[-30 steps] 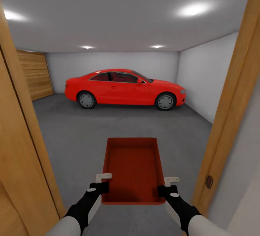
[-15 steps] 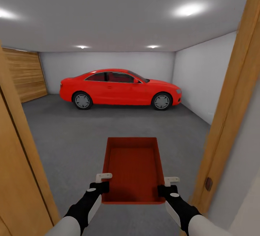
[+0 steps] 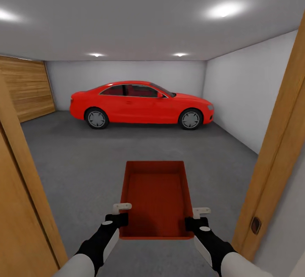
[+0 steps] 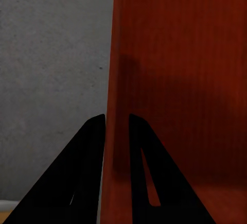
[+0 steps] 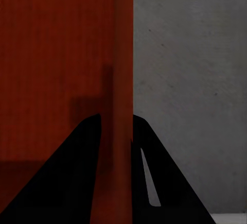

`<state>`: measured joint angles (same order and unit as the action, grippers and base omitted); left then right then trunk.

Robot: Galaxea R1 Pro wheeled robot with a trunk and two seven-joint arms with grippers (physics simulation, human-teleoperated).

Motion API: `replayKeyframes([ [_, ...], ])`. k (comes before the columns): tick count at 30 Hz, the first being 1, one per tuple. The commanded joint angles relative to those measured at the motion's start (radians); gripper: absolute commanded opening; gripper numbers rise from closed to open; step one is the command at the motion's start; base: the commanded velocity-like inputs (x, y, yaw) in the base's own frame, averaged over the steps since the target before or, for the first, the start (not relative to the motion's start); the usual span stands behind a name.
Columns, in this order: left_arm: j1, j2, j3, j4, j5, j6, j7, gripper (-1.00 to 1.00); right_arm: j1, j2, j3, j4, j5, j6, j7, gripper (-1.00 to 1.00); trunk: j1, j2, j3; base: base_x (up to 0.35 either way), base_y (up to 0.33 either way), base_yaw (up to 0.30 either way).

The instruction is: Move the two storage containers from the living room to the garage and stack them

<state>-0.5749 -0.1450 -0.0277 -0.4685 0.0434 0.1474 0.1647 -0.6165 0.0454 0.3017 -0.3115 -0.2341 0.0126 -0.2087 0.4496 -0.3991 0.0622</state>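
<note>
We hold one storage container out in front, low and centred. Left gripper is clamped on its left side wall near the near corner, right gripper on the right side wall opposite. Left wrist view: the two dark fingers sit one on each side of the thin red wall, pinching it. Right wrist view: same, fingers straddle the red wall, one inside, one outside. Our read: the two-sided grip keeps the lidless bin level and stops it twisting while we drive.

The bin is carried open side up, empty, above the grey concrete floor, not resting on it. Only this one container shows.

Wooden door frame posts stand close on both sides, left and right, so we judge we are in the doorway into the garage. Bin held narrow-end forward probably to clear the frame.

Farther in: bare floor, then a red car parked across the back wall. Wood-slat door at far left, white wall at right. Plenty of floor before the car for setting it down.
</note>
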Motion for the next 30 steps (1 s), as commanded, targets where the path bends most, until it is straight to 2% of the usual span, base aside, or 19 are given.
replayKeyframes([
  [1, 0.000, 0.002, 0.032, -0.005, -0.017, -0.002, 0.070, -1.00, 0.000, -0.001, -0.003, 0.000, -0.025, 0.001, 0.000, -1.00, 0.000, -0.001, 0.000, 0.004, 0.002, 0.000],
  [9, 0.000, 0.003, 0.032, -0.004, -0.017, -0.002, 0.070, -1.00, 0.000, -0.001, -0.003, 0.000, -0.025, 0.001, 0.000, -1.00, 0.000, -0.001, 0.000, 0.036, 0.000, 0.000],
  [30, 0.000, 0.004, 0.035, 0.002, -0.017, -0.002, 0.070, -1.00, 0.000, 0.000, -0.003, 0.000, -0.025, 0.000, 0.000, -1.00, 0.000, -0.001, 0.000, 0.310, 0.020, 0.000],
])
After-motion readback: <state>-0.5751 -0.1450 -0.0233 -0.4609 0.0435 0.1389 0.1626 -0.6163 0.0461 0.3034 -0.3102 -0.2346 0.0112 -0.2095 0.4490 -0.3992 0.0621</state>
